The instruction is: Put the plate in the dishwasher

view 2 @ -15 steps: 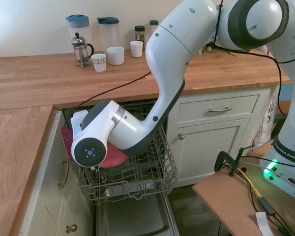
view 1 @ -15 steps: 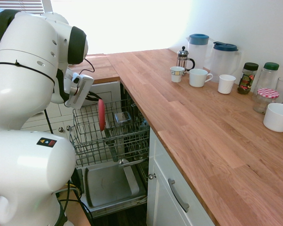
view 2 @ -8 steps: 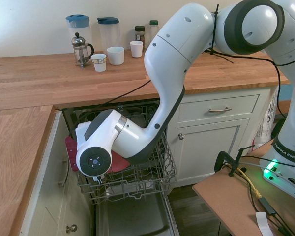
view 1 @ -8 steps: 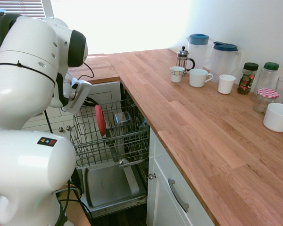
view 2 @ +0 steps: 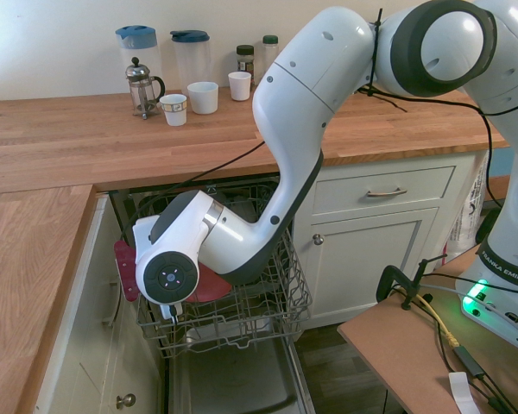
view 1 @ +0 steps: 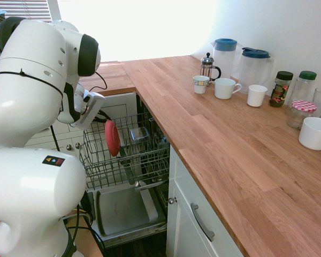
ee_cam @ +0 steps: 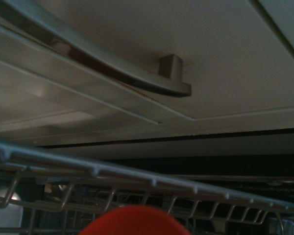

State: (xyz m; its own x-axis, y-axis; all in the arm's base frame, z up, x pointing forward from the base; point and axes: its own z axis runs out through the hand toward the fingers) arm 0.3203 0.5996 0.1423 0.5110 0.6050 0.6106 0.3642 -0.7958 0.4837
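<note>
Pincer (view 1: 102, 119) clamps plate (view 1: 112, 137), apparently inside dishwasher (view 1: 129, 160); wooden counter (view 1: 230, 144).

The first exterior view stands high beside the arm's base, looking along the wooden counter (view 1: 241, 150) that runs from 6 toward 12 o'clock, with the open dishwasher (view 1: 125, 155) below at 8 o'clock; the arm fills the frame's 9 o'clock side, close to the lens; the second exterior view looks from the opposite side, down across the counter corner, the arm entering from 2 o'clock; both share the pulled-out wire rack (view 2: 242, 310), the red plate (view 2: 125, 267) and the jugs (view 2: 136, 41) at the wall; the wrist view sits very near the rack's rim, facing a cabinet handle (ee_cam: 117, 68), blurred.
</note>
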